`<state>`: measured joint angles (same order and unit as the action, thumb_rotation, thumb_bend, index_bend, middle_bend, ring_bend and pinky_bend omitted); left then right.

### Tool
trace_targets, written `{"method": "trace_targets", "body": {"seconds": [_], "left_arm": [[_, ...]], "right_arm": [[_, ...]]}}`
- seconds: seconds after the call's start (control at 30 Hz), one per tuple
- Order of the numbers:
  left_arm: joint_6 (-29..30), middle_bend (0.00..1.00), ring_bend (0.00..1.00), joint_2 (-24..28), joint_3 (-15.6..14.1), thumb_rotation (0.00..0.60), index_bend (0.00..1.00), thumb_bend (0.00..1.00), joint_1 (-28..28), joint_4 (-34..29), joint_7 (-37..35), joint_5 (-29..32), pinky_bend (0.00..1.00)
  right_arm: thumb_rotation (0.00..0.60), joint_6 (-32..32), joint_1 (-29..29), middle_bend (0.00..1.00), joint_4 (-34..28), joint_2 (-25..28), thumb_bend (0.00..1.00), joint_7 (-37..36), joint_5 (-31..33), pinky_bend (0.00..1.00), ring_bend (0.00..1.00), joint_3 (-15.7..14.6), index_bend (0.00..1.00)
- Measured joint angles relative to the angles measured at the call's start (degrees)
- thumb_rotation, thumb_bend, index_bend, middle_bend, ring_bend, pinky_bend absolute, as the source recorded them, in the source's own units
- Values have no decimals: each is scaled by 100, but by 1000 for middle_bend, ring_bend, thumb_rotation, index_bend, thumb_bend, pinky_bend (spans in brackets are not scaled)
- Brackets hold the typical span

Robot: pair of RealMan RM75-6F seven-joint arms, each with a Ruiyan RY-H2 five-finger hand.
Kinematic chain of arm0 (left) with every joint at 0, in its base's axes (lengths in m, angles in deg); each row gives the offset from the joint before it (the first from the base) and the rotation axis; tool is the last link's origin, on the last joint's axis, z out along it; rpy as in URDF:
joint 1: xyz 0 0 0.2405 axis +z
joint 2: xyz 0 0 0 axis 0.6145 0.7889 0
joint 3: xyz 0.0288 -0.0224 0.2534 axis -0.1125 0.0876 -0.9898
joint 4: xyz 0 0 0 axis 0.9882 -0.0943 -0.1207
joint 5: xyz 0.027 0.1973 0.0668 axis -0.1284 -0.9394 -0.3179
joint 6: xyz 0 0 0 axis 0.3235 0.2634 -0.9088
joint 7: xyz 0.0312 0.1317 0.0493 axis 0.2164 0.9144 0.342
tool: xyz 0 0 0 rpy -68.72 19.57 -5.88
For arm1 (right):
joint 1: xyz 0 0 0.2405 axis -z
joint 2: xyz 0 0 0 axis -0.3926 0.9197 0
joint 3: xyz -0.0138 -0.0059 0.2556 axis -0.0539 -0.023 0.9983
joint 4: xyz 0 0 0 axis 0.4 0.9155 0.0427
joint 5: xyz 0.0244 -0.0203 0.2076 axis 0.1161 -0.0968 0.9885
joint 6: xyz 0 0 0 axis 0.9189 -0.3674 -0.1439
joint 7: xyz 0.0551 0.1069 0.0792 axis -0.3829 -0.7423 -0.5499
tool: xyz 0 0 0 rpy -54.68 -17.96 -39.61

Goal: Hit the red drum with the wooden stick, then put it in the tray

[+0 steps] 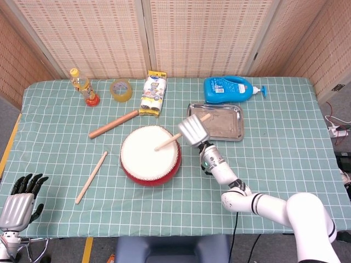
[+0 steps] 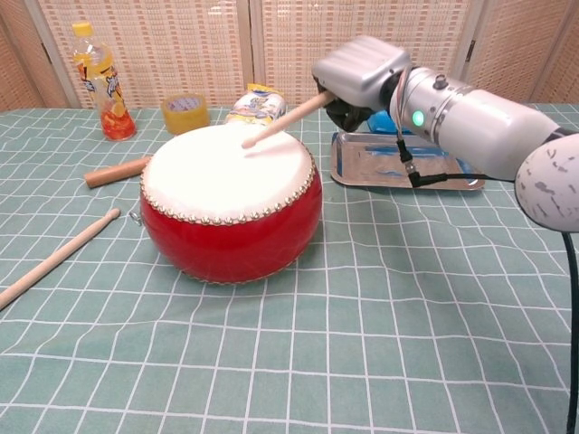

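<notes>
The red drum (image 1: 149,155) (image 2: 230,202) with its white skin stands mid-table. My right hand (image 1: 192,130) (image 2: 360,78) hovers at the drum's right edge and grips a wooden stick (image 1: 167,142) (image 2: 280,119). The stick slants down to the left, its tip touching or just above the drum skin. The metal tray (image 1: 231,123) (image 2: 404,171) lies to the right behind the hand, with nothing seen in it. My left hand (image 1: 20,200) hangs low at the table's near left corner, fingers apart, holding nothing.
A second thin stick (image 1: 91,177) (image 2: 56,258) lies left of the drum, and a thicker wooden rod (image 1: 113,124) (image 2: 116,171) behind it. Along the back stand a drink bottle (image 1: 83,87), a tape roll (image 1: 121,90), a snack packet (image 1: 153,93) and a blue detergent bottle (image 1: 229,89).
</notes>
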<state>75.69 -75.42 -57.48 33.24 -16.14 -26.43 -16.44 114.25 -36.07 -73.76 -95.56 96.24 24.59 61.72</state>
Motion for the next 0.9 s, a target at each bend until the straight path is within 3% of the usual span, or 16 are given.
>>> {"method": "trace_targets", "body": {"seconds": [0.2,0.5,0.8,0.9], "left_arm": [[6,93,0,0,-2,600,167,323,1,-12,7,-5,20],[1,93,0,1,-8,600,167,322,11,3,3,8,20],[10,93,0,9,5,600,167,323,-6,-21,5,-18,20],[10,92,0,13,5,600,167,322,-1,-17,7,-4,20]], "right_arm": [[600,225,27,1000,-102,84,677,-560,-111,1000,974,202,1000],[600,-279,26,1000,99,-26,677,197,33,1000,974,-212,1000],[600,273,87,1000,-117,79,677,-539,-110,1000,974,228,1000],[600,221,89,1000,-109,69,678,-532,-80,1000,974,238,1000]]}}
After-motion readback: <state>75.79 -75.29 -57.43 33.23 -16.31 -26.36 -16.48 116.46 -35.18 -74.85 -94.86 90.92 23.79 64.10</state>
